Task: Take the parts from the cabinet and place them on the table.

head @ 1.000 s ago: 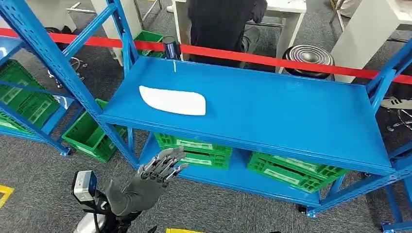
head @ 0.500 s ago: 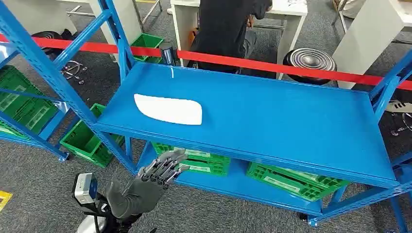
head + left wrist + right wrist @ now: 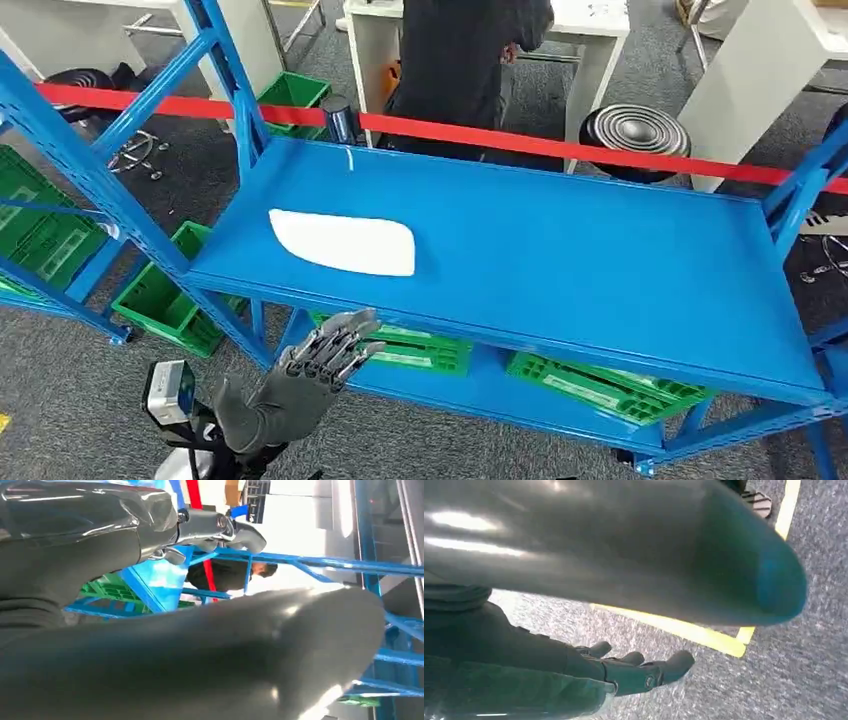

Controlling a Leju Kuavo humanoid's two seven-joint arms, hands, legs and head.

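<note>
Part: a flat white plastic panel with rounded corners (image 3: 343,242) lies on the top shelf of the blue steel rack (image 3: 600,260), near the shelf's front-left corner and just back from its front edge.
Left hand: the grey left hand (image 3: 318,360) is raised in front of the rack below the shelf's front edge, fingers stretched out and slightly apart, holding nothing; it is well apart from the panel.
Right hand: the right hand (image 3: 624,672) hangs over grey carpet crossed by a yellow floor line (image 3: 684,630), its fingers loosely extended and empty.
Lower shelf: green slatted plastic crates (image 3: 590,385) sit side by side.
Background: a red barrier tape (image 3: 560,145) runs behind the rack; a person in dark clothes (image 3: 455,60) sits beyond it.
</note>
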